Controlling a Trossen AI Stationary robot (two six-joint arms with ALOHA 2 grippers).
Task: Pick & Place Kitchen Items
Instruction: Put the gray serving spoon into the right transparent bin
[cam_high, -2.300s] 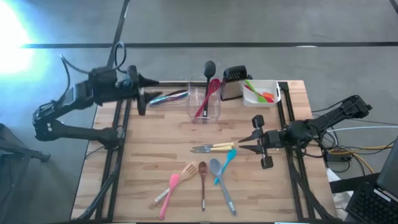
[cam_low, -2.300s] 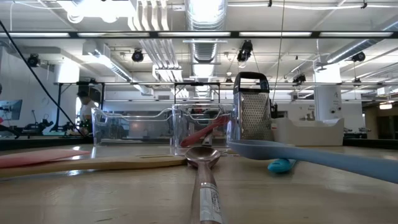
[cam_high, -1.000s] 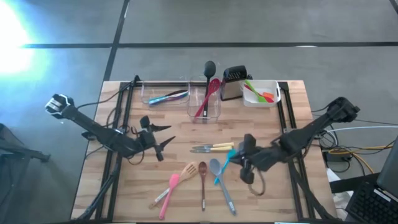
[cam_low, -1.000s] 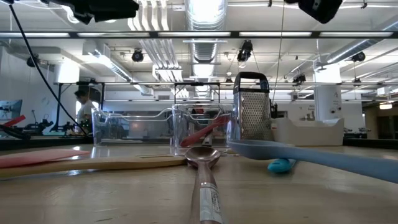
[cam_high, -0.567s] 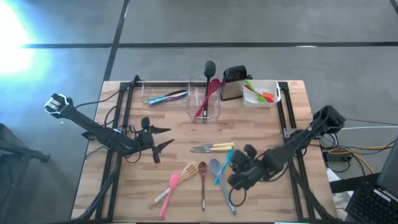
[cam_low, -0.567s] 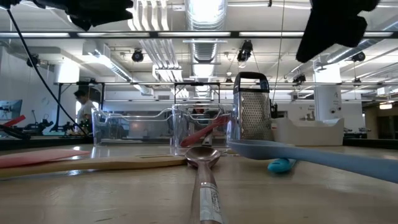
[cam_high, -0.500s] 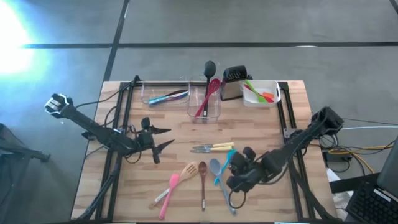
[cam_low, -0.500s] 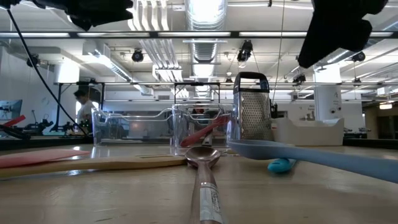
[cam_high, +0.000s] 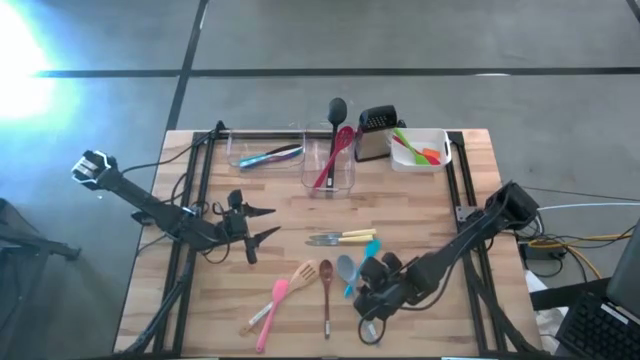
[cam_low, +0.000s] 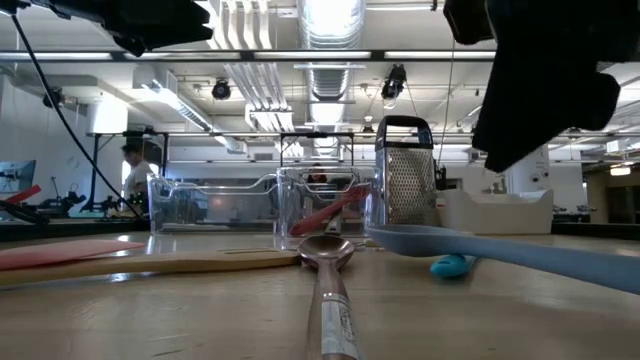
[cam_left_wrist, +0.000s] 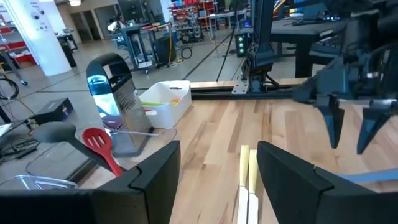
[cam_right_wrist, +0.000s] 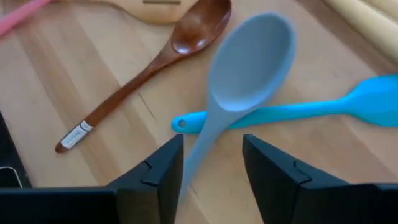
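Your left gripper (cam_high: 262, 222): jaws spread, grasping nothing, above the counter (cam_high: 290, 250) left of the grey spoon (cam_right_wrist: 239, 87). Pink spatula (cam_high: 272, 305), wooden spatula (cam_high: 302, 273) and brown spoon (cam_high: 326, 290) lie left of that spoon; blue spatula (cam_right_wrist: 298, 109) crosses beneath it. Your right gripper (cam_right_wrist: 208, 165): jaws spread, straddling the grey spoon's handle.

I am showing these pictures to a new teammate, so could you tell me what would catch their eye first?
Most striking is the right gripper, open and poised low over the grey spoon, whose handle lies across the blue spatula near the table's front. Beside them lie a dark wooden spoon and a pink spatula. The left gripper waits open at the table's left.
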